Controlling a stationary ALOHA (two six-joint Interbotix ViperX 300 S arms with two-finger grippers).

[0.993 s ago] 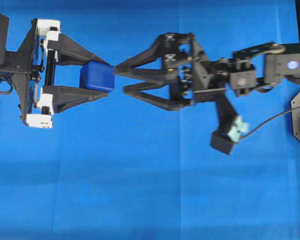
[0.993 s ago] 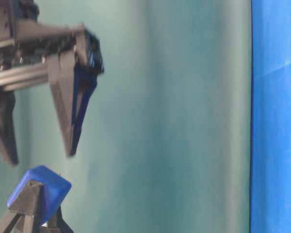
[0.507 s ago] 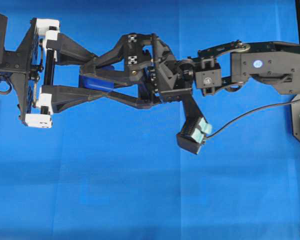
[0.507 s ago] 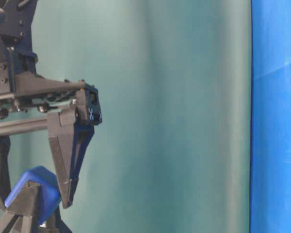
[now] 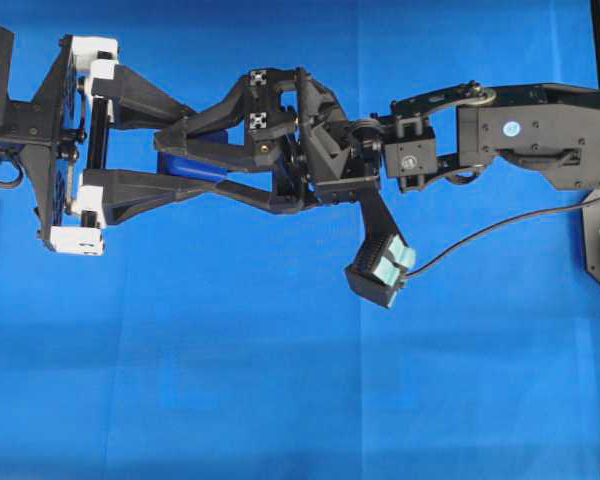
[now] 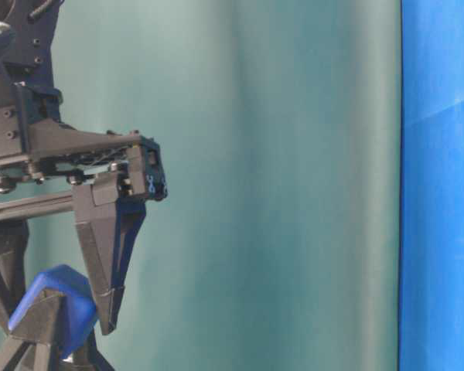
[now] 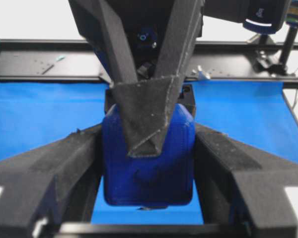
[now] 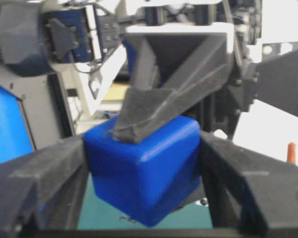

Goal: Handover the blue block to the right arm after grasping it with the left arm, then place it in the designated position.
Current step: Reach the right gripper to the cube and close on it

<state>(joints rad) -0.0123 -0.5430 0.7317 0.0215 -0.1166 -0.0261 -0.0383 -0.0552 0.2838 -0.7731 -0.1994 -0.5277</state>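
Here the blue block (image 7: 148, 163) is a small dark-blue cube with rounded edges and a glossy skin, a faint raised mark showing on the face turned toward the left wrist camera, and it is plainly darker than the blue cloth (image 5: 280, 380) below. It sits between the two black pointed fingers of the left gripper (image 5: 185, 165), which press its two opposite sides and hold it clear of the cloth. The right gripper (image 5: 180, 163) has reached in from the opposite side, turned crosswise to the left one: in the right wrist view its fingers (image 8: 44, 173) lie along the block's sides, touching or very nearly so, so whether they grip yet cannot be told. The four fingers thus surround the cube on its flanks, with little free room about it; beyond the hands the cloth spreads wide on every side, and the green backdrop (image 6: 278, 185) stands behind them in the table-level view. Being a cube, the block has no long axis; in the right wrist view it appears tilted, one lower corner pointing toward the green backdrop, while its flat faces meet the left fingers squarely.
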